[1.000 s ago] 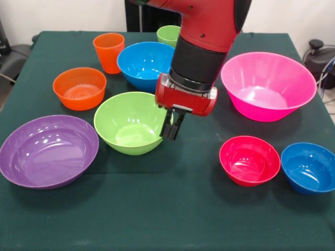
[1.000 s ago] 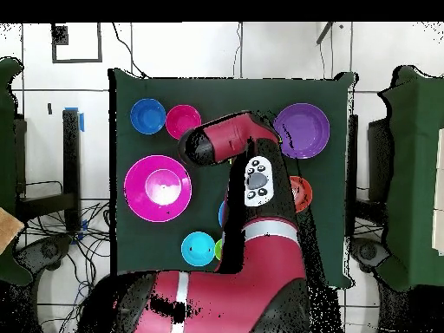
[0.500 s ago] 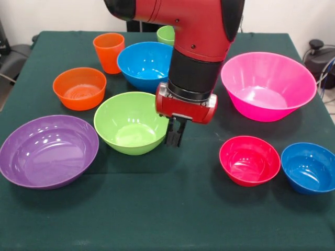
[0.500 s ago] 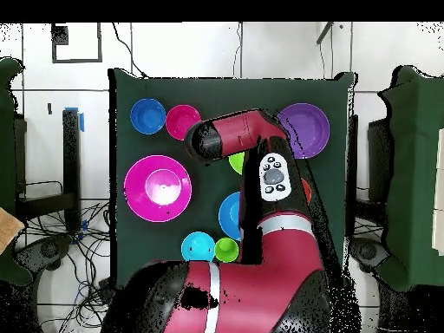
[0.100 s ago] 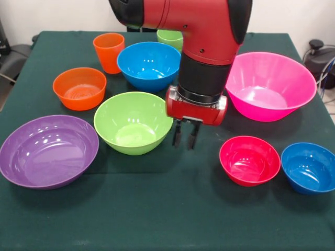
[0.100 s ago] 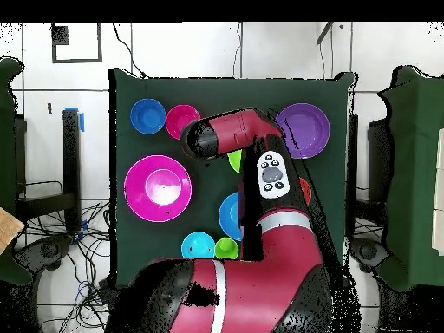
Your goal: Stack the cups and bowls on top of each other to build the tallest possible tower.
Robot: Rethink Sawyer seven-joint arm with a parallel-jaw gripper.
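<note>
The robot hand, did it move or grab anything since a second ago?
Yes, it moved. In the front view the gripper slid to the picture's right, away from the lime green bowl toward the red bowl. Its fingers were pressed together before and now stand slightly apart. It holds nothing. The bowls and cups stayed where they were, including the purple bowl and pink bowl.

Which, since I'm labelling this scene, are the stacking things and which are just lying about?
For the job: orange cup, green cup, pink bowl, purple bowl, lime bowl, large blue bowl, orange bowl, red bowl, small blue bowl, second small blue bowl, open gripper.
Lying about: black device, cables.
</note>
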